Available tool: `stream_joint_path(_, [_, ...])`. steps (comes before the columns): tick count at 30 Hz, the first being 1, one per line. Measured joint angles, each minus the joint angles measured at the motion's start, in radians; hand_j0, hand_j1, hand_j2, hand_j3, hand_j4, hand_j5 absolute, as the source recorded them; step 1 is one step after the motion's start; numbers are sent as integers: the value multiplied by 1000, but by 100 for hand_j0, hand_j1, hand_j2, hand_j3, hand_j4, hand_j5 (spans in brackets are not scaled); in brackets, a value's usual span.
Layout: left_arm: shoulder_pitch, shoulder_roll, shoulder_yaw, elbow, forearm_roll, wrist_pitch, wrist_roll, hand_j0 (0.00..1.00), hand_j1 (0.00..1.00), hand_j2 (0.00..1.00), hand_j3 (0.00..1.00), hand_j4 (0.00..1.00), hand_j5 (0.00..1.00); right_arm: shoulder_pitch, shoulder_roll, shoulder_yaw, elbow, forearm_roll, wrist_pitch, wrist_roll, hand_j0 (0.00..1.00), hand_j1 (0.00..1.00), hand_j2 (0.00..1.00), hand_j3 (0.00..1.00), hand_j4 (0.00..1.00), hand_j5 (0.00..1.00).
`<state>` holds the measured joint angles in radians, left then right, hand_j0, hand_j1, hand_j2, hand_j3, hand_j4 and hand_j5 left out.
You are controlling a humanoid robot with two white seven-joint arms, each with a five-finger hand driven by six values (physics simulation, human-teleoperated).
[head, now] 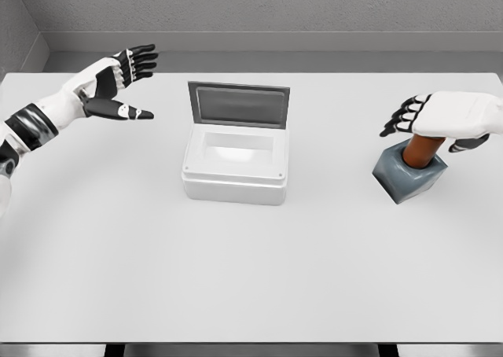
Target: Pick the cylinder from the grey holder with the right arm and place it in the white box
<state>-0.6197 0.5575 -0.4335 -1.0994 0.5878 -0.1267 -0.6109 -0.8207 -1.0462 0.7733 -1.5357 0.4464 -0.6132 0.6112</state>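
Observation:
A brown cylinder (422, 150) stands upright in the grey holder (409, 176) at the right of the table. My right hand (440, 119) hovers just over the cylinder's top, palm down, fingers spread toward the left and thumb out to the right; it holds nothing. The white box (236, 164) sits in the middle of the table with its grey lid (239, 105) raised at the back and its inside empty. My left hand (126, 82) floats above the table's far left, fingers relaxed and holding nothing.
The white table (251, 278) spreads wide in front of the box and holder. A grey wall runs behind its far edge. The box and the holder stand nearly the box's width apart.

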Motion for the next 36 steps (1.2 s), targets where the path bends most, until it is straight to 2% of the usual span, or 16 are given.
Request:
stream_joint_path(1, [0, 0, 0, 1, 0, -1, 0, 100, 100, 100, 100, 100, 100, 0, -1, 1, -3, 1, 0, 0, 87, 87, 87, 87, 87, 87])
stream_joint_path(7, [0, 0, 0, 4, -8, -3, 0, 100, 100, 100, 100, 100, 100, 3, -5, 5, -12, 3, 0, 0, 83, 83, 83, 83, 83, 83])
stream_joint_path(9, [-2, 0, -1, 3, -9, -3, 0, 100, 100, 100, 100, 100, 100, 3, -6, 6, -13, 3, 0, 0, 75, 75, 75, 75, 75, 75])
stream_joint_path(11, [-2, 0, -1, 3, -9, -3, 0, 100, 100, 100, 100, 100, 100, 3, -7, 6, -13, 3, 0, 0, 62, 62, 62, 62, 62, 62])
stream_joint_path(14, [-3, 0, -1, 3, -10, -3, 0, 100, 100, 100, 100, 100, 100, 5, -8, 6, -14, 5, 0, 0, 57, 57, 57, 57, 57, 57])
stream_joint_path(25, [-2, 5, 2, 1, -9, -3, 0, 100, 100, 100, 100, 100, 100, -2, -25, 3, -36, 12, 0, 0, 50, 50, 50, 50, 50, 50])
stream_joint_path(36, [-2, -1, 2, -3, -10, -4, 0, 100, 100, 100, 100, 100, 100, -11, -52, -7, -61, 3, 0, 0, 50, 50, 50, 50, 50, 50])
